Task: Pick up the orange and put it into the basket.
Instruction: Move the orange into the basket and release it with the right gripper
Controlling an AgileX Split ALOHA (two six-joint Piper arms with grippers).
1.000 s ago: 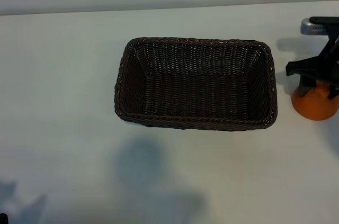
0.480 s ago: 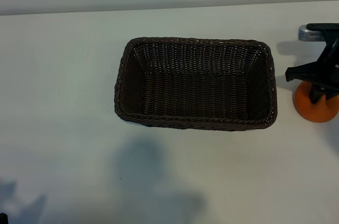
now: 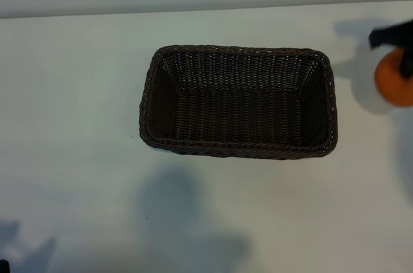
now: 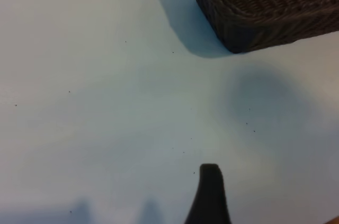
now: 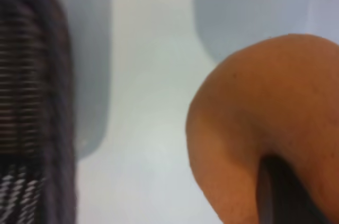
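Exterior view, steeply from above: one pale white table (image 3: pixel 77 92), one basket, one fruit, parts of two arms.

One rectangular dark brown woven wicker basket (image 3: pixel 238 101) with rounded corners and a braided rim sits near the middle of the table, upright, nothing inside it.

One small round bright-orange fruit, the orange (image 3: pixel 395 79), is at the far right edge of this view, well apart from the basket's right end and outside it. It hangs clear of the table, with its shadow lying separately on the surface to its left. The black right gripper (image 3: pixel 401 46) is clamped on it from above, cut off by the frame edge.

Right wrist view: adds a close look at the grip. The orange (image 5: pixel 265 123) fills the near field, and one dark finger (image 5: pixel 280 192) presses against its skin. The basket's wall (image 5: pixel 32 102) shows at one side, with bare table between it and the fruit.

Left wrist view: shows what the other views do not, the left gripper (image 4: pixel 275 203), parked over bare table, well short of one basket corner (image 4: pixel 254 12). Only one black fingertip (image 4: pixel 210 195) is in frame; jaws stand wide apart, holding nothing. No orange in this view.
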